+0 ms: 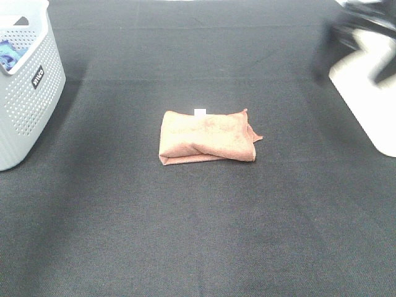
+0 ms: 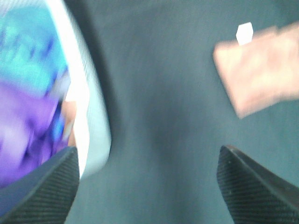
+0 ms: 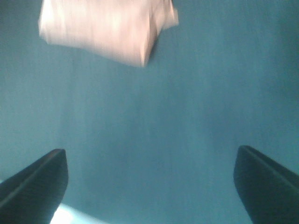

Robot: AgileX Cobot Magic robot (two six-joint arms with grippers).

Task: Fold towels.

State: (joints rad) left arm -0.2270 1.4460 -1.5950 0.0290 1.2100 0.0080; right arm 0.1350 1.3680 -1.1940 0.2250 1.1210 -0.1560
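The desk [image 1: 198, 247], covered in dark cloth, carries the towel [image 1: 207, 137] at its centre, already folded into a thick small rectangle with its white tag [image 1: 200, 112] at twelve o'clock; the folding looks finished or nearly so. A grey perforated basket [image 1: 28, 86] stands at ten o'clock. Both the left claw [image 2: 147, 186] and right claw [image 3: 149, 186] are released, empty, well apart from the towel.

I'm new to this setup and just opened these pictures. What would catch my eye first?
The folded reddish-brown towel lies alone in the middle of the dark table, a small white tag at its far edge. At the left edge stands a perforated grey basket with blue and purple cloth inside. Both claws are open and hold nothing.
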